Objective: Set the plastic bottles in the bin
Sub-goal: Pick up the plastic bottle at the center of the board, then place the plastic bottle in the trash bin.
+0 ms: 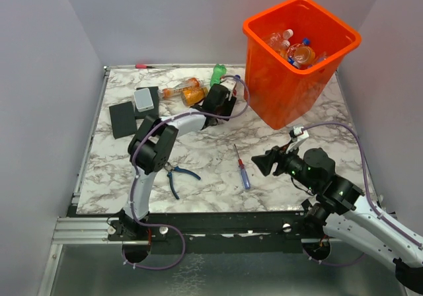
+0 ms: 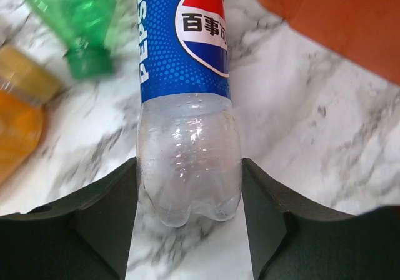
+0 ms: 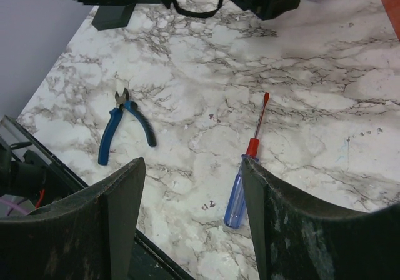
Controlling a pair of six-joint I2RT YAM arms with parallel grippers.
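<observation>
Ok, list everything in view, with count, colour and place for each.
bin: one, orange, far right, several bottles inside
Pepsi bottle: one, clear with blue label, far centre, by the bin
green bottle: one, far edge
orange bottles: apparently two, lying far centre-left
pliers: one, blue handles, near left
screwdriver: one, blue and red, near centre
black blocks: two, far left
table: one, white marble
left end effector: one, black, gripping the Pepsi bottle
right end effector: one, black, open, above the near right

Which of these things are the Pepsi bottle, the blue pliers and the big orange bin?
Pepsi bottle (image 2: 187,161): left wrist view, on its clear lower body.
Blue pliers (image 3: 111,139): right wrist view, on one blue handle.
Orange bin (image 1: 277,98): top external view, on its near outer wall.
</observation>
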